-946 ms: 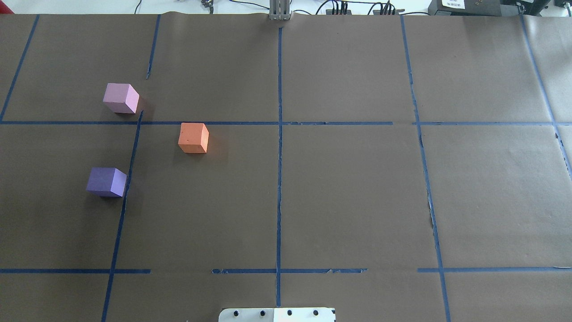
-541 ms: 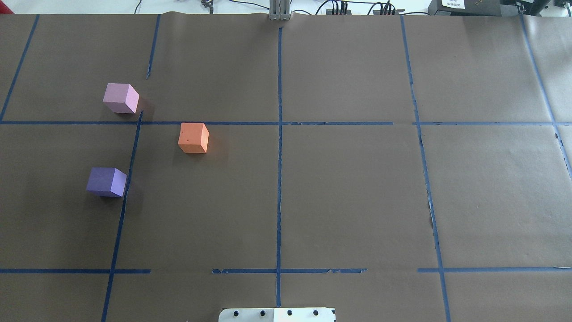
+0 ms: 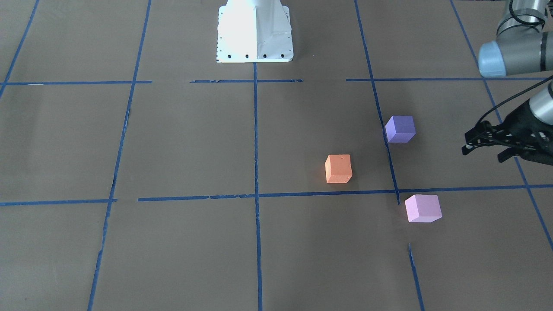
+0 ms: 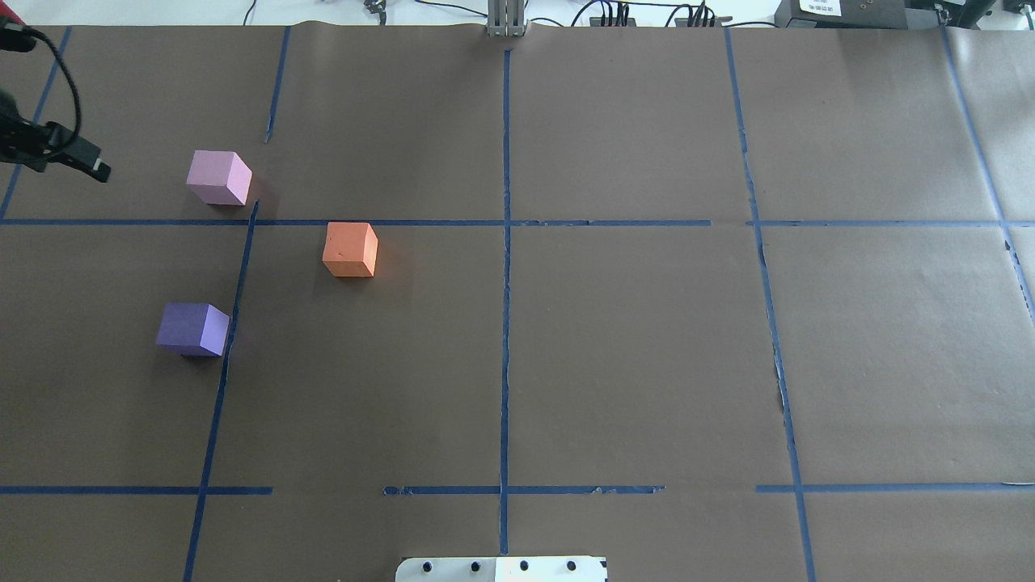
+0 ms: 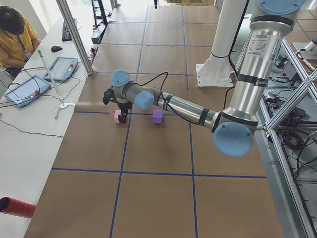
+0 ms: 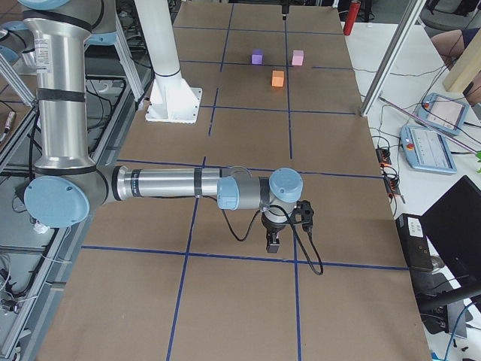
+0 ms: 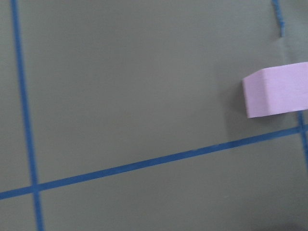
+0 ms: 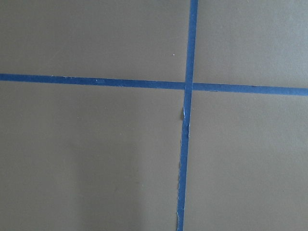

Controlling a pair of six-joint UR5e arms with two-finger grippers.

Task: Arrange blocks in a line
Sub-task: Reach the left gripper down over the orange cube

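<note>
**A:** Where do the three small matte foam cubes sit?

**B:** All on the robot's left half of the brown paper-covered tabletop (image 4: 631,347), apart from one another, in a triangle rather than a row. The pale pink-lilac cube (image 4: 218,177) is farthest from the robot, just beyond a cross strip of blue tape (image 4: 404,222). The orange cube (image 4: 350,250) lies just on the near side of that strip, further right. The dark violet-purple cube (image 4: 192,329) is nearest the robot, just beside a lengthwise strip.

**A:** Any change from half a second ago?

**B:** The cubes haven't shifted. The left fingers (image 3: 467,150) have come into the overhead view at its left edge, near the pink cube but not touching it. They are spread, released, with nothing between them.

**A:** And the right fingers (image 6: 272,244)?

**B:** They are over a crossing of tape strips at the other end of the tabletop, well apart from the cubes. They show only from the side, so I cannot tell whether they are released or clenched.
</note>
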